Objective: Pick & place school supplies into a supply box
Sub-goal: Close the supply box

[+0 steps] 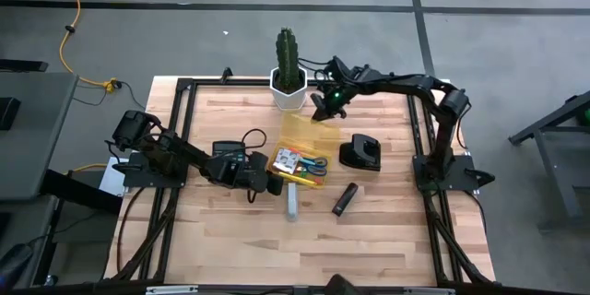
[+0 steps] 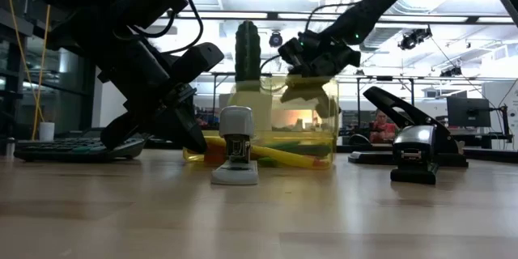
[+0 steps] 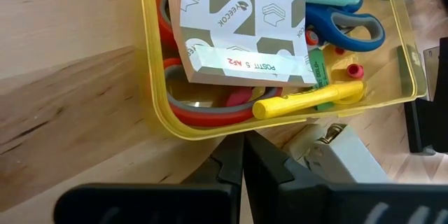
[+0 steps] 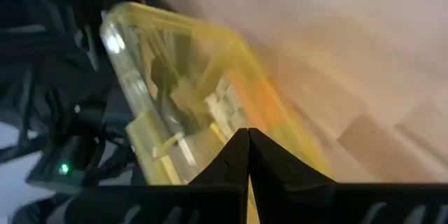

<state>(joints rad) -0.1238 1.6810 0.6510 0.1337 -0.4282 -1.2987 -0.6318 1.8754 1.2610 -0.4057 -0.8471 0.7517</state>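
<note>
The supply box (image 1: 297,162), translucent yellow, sits mid-table with its bottom on the wood. It holds red-handled scissors (image 3: 210,115), blue-handled scissors (image 3: 346,24), a yellow marker (image 3: 308,99) and a white printed packet (image 3: 241,24). Its yellow lid (image 1: 300,129) stands raised over the far side. My right gripper (image 1: 324,108) is shut behind the lid, just right of the cactus pot. My left gripper (image 3: 243,155) is shut, low at the box's near left corner. My left gripper has its shut fingertips (image 3: 234,155) at the outer wall of the box's near left corner (image 3: 210,131), slanting down from the table's left; whether they touch it I cannot tell. My right gripper has its shut, empty fingers behind the lid, coming from the table's far right and slanting down. The lid (image 2: 312,93) is tilted up over the box, clear of the rim.
A cactus in a white pot (image 1: 288,88) stands just beyond the box. A black hole punch (image 1: 359,154) lies to its right, a small black piece (image 1: 345,198) near right, a grey-white stapler (image 1: 291,201) just in front, and a black calculator (image 1: 230,157) under my left arm.
</note>
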